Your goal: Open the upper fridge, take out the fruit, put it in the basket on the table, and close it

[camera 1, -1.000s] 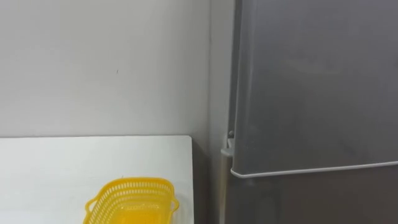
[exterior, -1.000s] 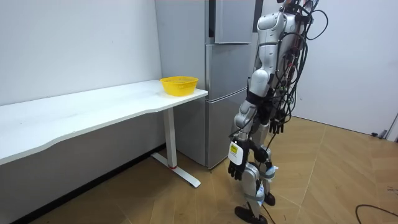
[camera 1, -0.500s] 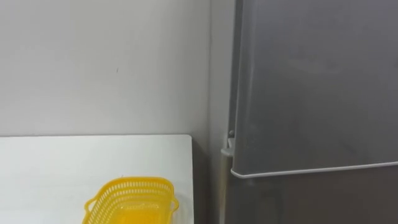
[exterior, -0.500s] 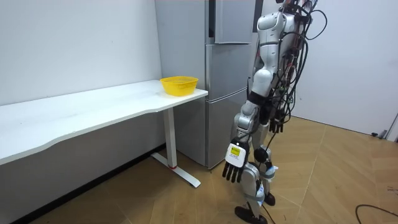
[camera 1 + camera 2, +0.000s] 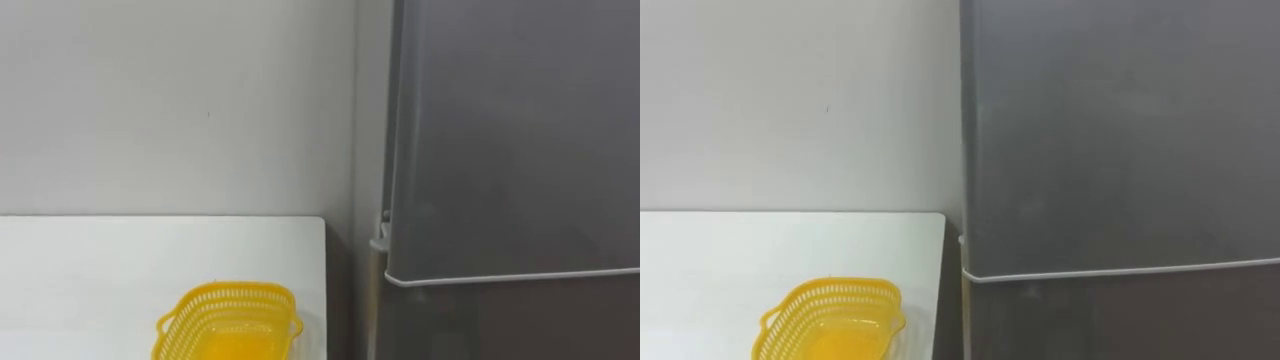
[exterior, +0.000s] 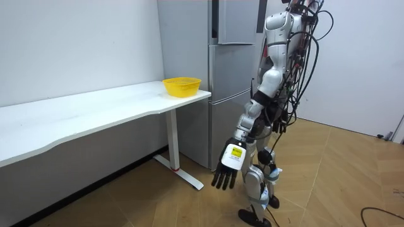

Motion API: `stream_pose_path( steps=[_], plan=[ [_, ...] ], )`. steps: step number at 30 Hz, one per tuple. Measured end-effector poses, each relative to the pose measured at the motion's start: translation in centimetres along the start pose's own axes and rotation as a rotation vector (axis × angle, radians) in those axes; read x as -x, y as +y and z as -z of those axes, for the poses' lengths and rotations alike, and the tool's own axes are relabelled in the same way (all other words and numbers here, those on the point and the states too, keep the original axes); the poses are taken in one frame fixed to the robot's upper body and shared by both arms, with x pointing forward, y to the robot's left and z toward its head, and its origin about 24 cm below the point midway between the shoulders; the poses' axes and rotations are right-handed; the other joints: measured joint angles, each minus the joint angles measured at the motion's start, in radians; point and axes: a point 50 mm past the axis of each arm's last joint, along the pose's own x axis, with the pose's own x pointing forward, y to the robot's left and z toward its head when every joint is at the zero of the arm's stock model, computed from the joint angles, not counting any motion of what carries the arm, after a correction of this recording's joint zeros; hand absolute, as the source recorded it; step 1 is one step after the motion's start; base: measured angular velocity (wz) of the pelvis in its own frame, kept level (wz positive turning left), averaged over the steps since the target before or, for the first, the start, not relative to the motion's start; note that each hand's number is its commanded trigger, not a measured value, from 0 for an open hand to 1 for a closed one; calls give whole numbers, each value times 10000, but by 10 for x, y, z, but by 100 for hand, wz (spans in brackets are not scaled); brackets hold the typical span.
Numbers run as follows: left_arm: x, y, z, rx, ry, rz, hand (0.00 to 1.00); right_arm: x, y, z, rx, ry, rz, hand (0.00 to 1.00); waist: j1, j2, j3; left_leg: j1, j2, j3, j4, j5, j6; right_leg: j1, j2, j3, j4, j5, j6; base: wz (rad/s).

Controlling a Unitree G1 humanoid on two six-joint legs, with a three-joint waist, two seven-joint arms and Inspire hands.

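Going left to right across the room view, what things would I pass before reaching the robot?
white table → yellow basket → grey fridge

I stand facing the fridge (image 5: 510, 150), which rises ahead of me and to my right, its upper door above the lower one. On my left the worktop (image 5: 120, 270) runs along the wall (image 5: 170, 100), and its end lies just beside the fridge's side. The basket (image 5: 228, 322) sits on the worktop near that end.
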Motion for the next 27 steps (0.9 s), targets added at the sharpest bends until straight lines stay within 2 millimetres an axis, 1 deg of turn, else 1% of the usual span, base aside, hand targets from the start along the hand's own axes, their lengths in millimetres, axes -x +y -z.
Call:
stream_pose_path(
  steps=[3,7,9,10,11,12,13,15,16,18,19,21,22,24,26,27],
  plan=[
    [3,-2,-17,1591,-309,-420,0,0,-2,-4,-31,-263,135,0,44,41,-20,-18,-14,-1,-9,0,0,-27,18,26,14,3,-4,0],
    [7,-1,-36,3554,-691,-685,0,1,-4,-11,-27,-665,191,0,61,34,-19,1,-6,10,-86,4,-7,-55,38,54,16,8,-12,-1],
    [13,0,-55,4663,-1151,-818,0,1,-5,-11,-21,-790,211,0,70,43,-39,9,-20,1,-112,3,-7,-48,47,59,-11,8,-12,0],
    [15,0,-60,4903,-1338,-867,0,1,-5,-11,-39,-808,211,0,79,27,-35,14,-20,-10,-124,3,-7,-43,47,53,-10,8,-12,0],
    [19,1,-72,5482,-1712,-877,0,1,-6,-11,-215,-875,253,0,207,49,-51,34,-18,-5,-130,3,-7,-41,47,42,1,8,-12,-4],
    [24,1,-83,5989,-2061,-897,0,1,-7,-9,-369,-904,301,0,271,43,-48,60,-18,-5,-129,4,-7,-34,44,47,9,8,-12,-5],
    [26,2,-89,6226,-2265,-922,0,1,-7,-10,-368,-913,323,0,282,64,-61,67,-18,-6,-127,4,-7,-30,41,53,10,8,-12,-4],
    [39,2,-112,7024,-3070,-812,0,1,-7,-11,-340,-975,477,0,304,66,-58,42,-23,-24,-94,5,-6,-42,32,44,0,8,-12,0],
    [43,3,-118,7195,-3314,-787,0,1,-6,-11,-350,-1010,522,0,302,55,-52,35,-25,-43,-91,5,-6,-53,30,41,-1,8,-12,3],
    [63,6,-141,8006,-4447,-628,0,2,-6,-13,-405,-1278,603,0,319,47,-41,37,-25,-65,-80,5,-6,-54,21,39,-23,8,-11,0],
    [68,7,-146,8152,-4773,-645,0,2,-7,-14,-398,-1354,632,0,334,50,-41,36,-24,-66,-80,5,-6,-50,19,31,-18,8,-11,0],
    [95,14,-169,8296,-6563,-783,0,2,-6,-14,-448,-1506,684,0,282,41,-27,35,-22,-63,-79,5,-6,-55,29,59,-18,8,-12,0],
    [102,17,-175,8353,-7109,-808,0,2,-6,-12,-457,-1502,696,0,315,46,-23,27,-28,-70,-80,5,-6,-55,33,72,-18,8,-12,0],
    [126,29,-194,8580,-8924,-964,0,3,-8,-12,-620,-1658,814,0,329,95,-20,18,-22,-70,-88,5,-6,-52,34,57,-10,7,-11,0],
    [140,40,-203,8869,-9950,-1151,0,3,-10,-9,-717,-1689,892,0,301,137,3,19,-11,-78,-109,4,-6,-61,34,48,-15,7,-11,0],
    [147,44,-206,9068,-10388,-1231,0,3,-10,-7,-702,-1642,896,0,281,192,7,8,-11,-94,-114,3,-5,-60,32,33,-27,7,-10,0]
  ],
)
